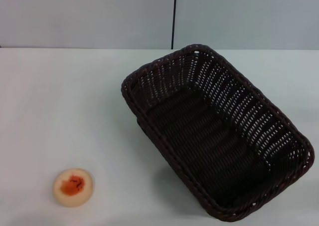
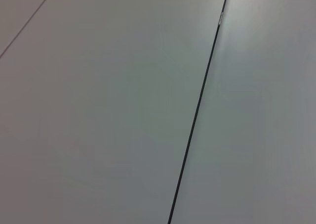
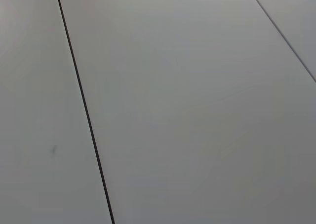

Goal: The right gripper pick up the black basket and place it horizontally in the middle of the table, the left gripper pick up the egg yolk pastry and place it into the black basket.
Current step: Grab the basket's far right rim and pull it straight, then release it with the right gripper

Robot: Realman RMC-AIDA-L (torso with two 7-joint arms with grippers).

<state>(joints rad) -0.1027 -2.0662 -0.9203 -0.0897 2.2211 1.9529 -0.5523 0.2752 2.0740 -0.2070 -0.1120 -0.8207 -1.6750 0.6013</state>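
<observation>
The black basket (image 1: pixel 219 136) is a large dark woven wicker basket. It lies at an angle on the right half of the white table (image 1: pixel 65 101), its long side running from the far middle to the near right. It is empty. The egg yolk pastry (image 1: pixel 73 187), a small cream bun with an orange-red centre, sits on the table at the near left, well apart from the basket. Neither gripper shows in any view. Both wrist views show only plain grey panels with a thin dark seam.
A grey wall (image 1: pixel 89 16) with a dark vertical seam (image 1: pixel 174 16) stands behind the table's far edge. Bare tabletop lies between the pastry and the basket.
</observation>
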